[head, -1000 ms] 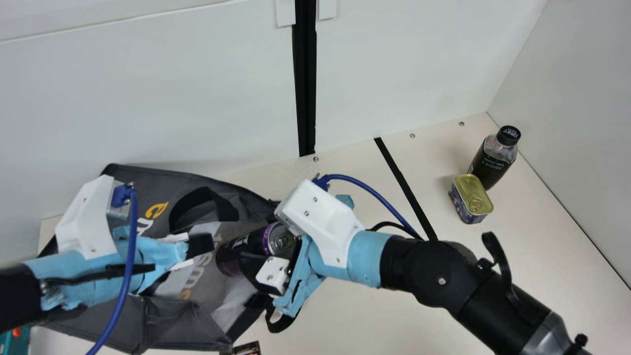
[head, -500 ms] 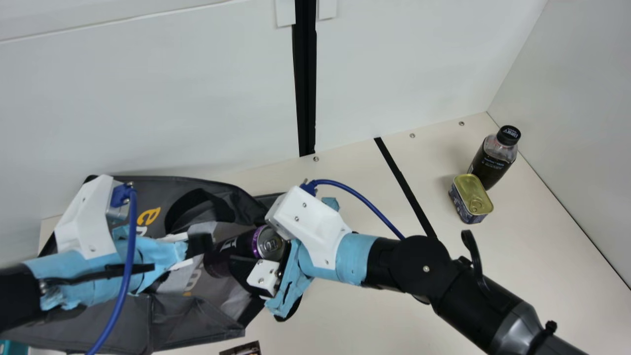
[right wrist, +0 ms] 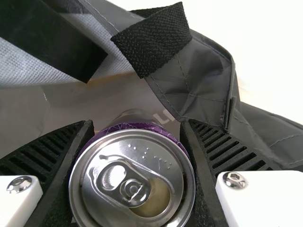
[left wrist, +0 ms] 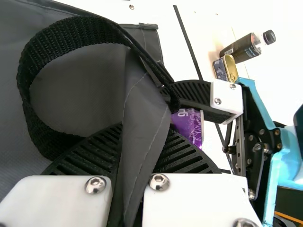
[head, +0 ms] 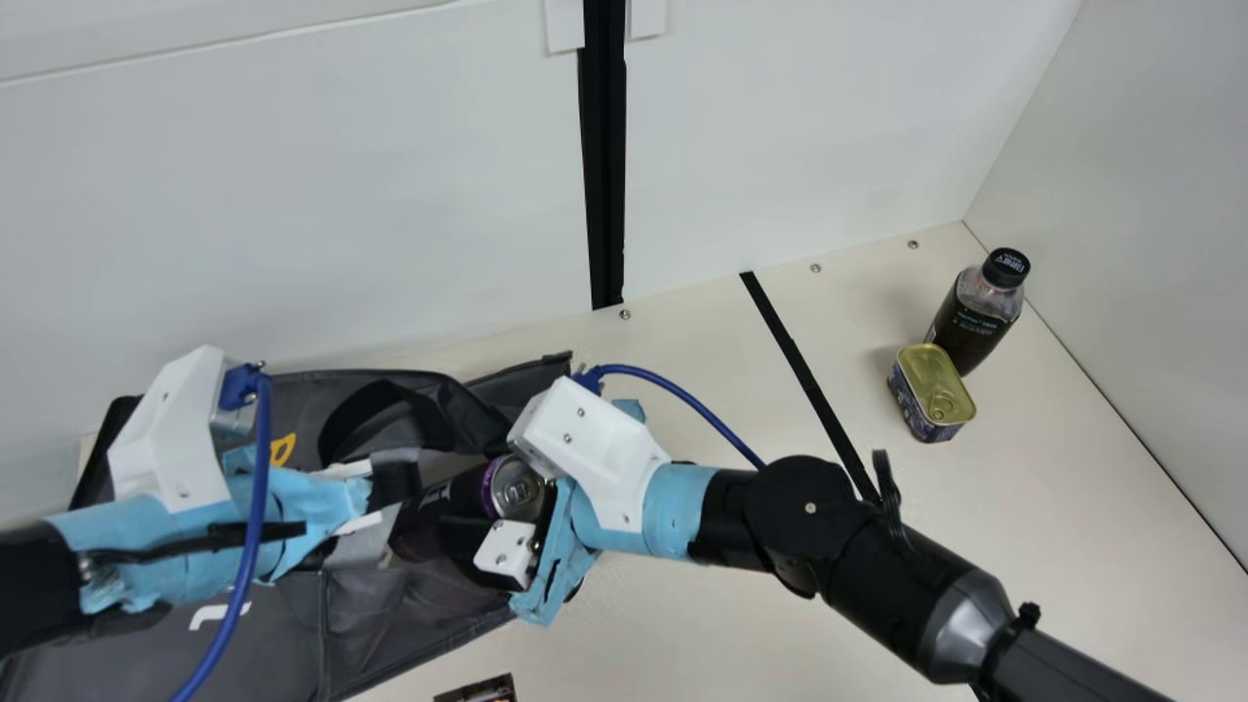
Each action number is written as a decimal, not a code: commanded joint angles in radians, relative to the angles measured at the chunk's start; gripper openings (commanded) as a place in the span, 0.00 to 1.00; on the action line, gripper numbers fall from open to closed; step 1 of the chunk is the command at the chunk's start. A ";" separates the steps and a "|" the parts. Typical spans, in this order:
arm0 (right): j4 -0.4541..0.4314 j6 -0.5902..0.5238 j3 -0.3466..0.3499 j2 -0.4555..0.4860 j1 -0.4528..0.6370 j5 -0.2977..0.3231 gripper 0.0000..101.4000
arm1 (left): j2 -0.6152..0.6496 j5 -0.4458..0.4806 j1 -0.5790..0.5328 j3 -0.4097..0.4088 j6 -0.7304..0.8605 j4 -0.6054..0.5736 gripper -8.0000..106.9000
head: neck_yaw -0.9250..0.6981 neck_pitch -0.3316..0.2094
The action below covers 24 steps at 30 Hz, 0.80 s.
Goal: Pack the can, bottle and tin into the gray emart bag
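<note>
Since the bag (head: 375,624) might sag shut, we pinch its edge in our left gripper (left wrist: 135,142), our right gripper (right wrist: 137,127) clasping the can (right wrist: 132,179) at its mouth, bottle (head: 975,317) and tin (head: 931,390) well apart

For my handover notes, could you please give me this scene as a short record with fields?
bag: gray, on the table
left gripper: closed on a fold of the bag
right gripper: closed around the can
can: purple and dark, silver lid, at the bag's mouth
bottle: upright, black cap, outside the bag
tin: gold lid, next to the bottle, outside the bag
</note>
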<state>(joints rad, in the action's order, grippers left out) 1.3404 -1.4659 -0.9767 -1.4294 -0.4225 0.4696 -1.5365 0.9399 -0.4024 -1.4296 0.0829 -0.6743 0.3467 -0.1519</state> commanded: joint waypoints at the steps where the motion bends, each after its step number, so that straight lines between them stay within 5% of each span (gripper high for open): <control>1: 0.014 -0.016 0.002 -0.003 0.000 0.008 0.00 | 0.000 0.000 0.000 0.000 0.000 0.000 0.16 | 0.002 -0.023; 13: 0.068 -0.075 0.015 -0.033 -0.002 0.033 0.00 | 0.000 0.000 0.000 0.000 0.000 0.000 0.16 | 0.002 -0.023; 16: 0.075 -0.081 0.012 -0.041 -0.002 0.039 0.10 | 0.000 0.000 0.000 0.000 0.000 0.000 0.16 | 0.002 -0.023; 18: 0.078 -0.086 0.010 -0.046 -0.001 0.043 0.00 | 0.000 0.000 0.000 0.000 0.000 0.000 0.16 | 0.002 -0.023; 24: 0.076 -0.087 0.003 -0.058 0.000 0.045 0.20 | 0.000 0.000 0.000 0.000 0.000 0.000 0.16 | 0.002 -0.023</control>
<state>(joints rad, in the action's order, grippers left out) 1.4207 -1.5524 -0.9732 -1.4868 -0.4236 0.5145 -1.5365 0.9399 -0.4024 -1.4296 0.0829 -0.6743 0.3467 -0.1519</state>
